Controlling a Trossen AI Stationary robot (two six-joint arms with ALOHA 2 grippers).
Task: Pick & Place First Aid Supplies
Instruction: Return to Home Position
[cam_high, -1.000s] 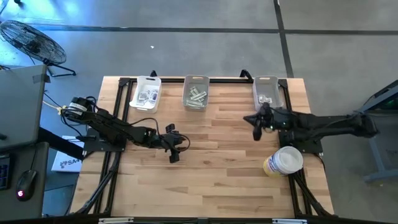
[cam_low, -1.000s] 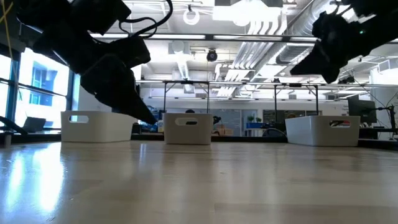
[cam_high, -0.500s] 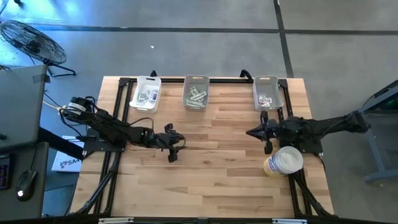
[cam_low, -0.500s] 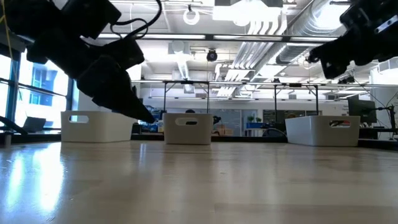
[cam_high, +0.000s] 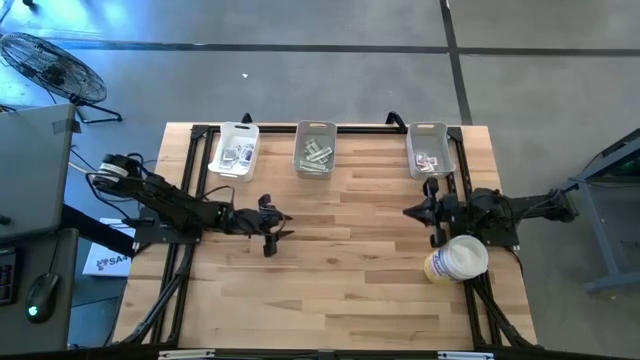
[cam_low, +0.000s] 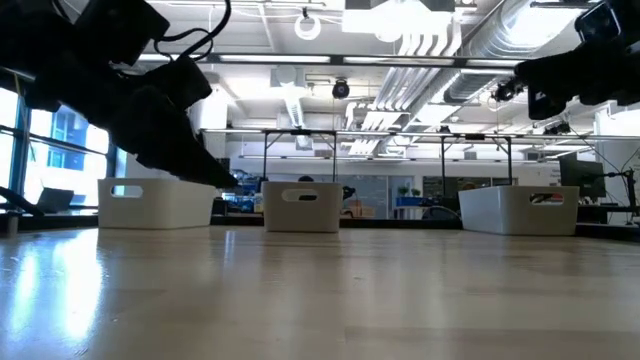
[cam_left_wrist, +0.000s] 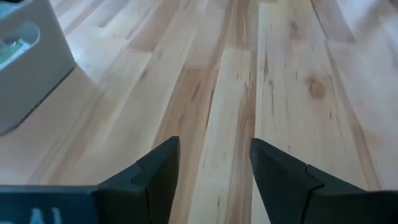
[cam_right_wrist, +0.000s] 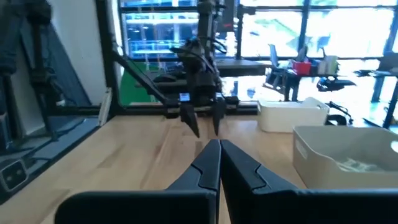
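Pale wood planks form the table (cam_high: 330, 300); the high view shows no packet lying loose on them.

Positions are referenced to the middle bin (cam_high: 315, 150), which stands at the table's far edge.

- Left arm: the left gripper (cam_high: 270, 225) is over bare wood, nearer the front edge than the middle bin and slightly to its left. Its wrist view shows the fingers apart with nothing between them.
- Right arm: the right gripper (cam_high: 412, 211) is well to the right of the middle bin and forward of it. Its wrist view shows the fingers together and holding nothing.
- White-and-yellow tub (cam_high: 455, 260): well apart from the middle bin, to the right and nearer the front edge, just beside the right arm.
- Left bin (cam_high: 221, 152): just left of the middle bin.
- Right bin (cam_high: 446, 152): farther off, to the right of the middle bin.
- First aid supplies: white packets (cam_high: 237, 153) lie in the left bin, pale green strips (cam_high: 315, 155) in the middle bin, and a few packets (cam_high: 428, 160) in the right bin.

Assessment: sorting appears complete, as every visible item is binned. Only parking the arms seems to be left.
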